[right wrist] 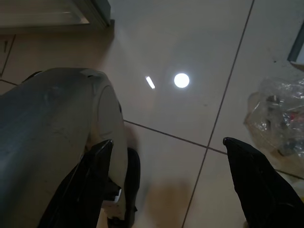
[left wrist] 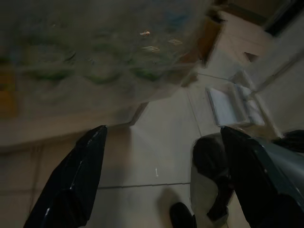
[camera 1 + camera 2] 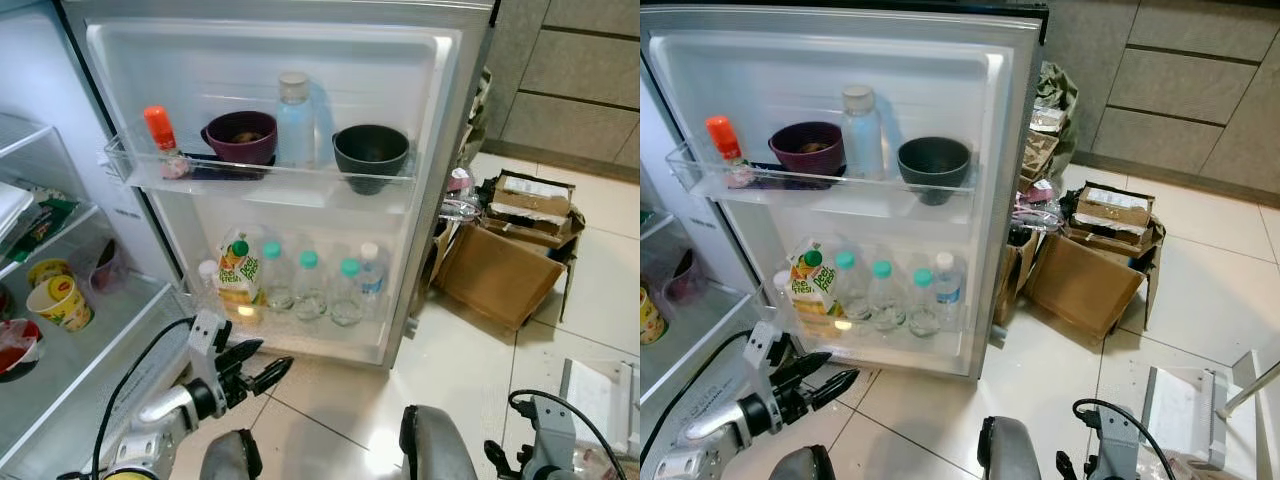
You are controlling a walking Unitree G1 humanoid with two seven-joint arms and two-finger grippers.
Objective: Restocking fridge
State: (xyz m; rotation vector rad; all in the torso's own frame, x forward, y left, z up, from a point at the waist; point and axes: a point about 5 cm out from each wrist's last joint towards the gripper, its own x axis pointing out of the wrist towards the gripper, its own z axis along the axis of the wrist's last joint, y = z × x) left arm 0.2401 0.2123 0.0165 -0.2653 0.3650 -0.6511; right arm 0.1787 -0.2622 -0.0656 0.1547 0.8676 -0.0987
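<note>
Between items: left gripper (image 3: 262,368) hangs wide and empty below the fridge door's bottle rack (image 3: 300,335); right gripper (image 1: 171,185), also wide, must fetch stock.

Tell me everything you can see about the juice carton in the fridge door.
The juice carton is a yellow and green printed paper carton with a round green screw cap on top. It stands upright and closed at the left end of the lower door shelf, beside a row of clear water bottles, its base hidden behind the shelf's translucent front rail.
</note>
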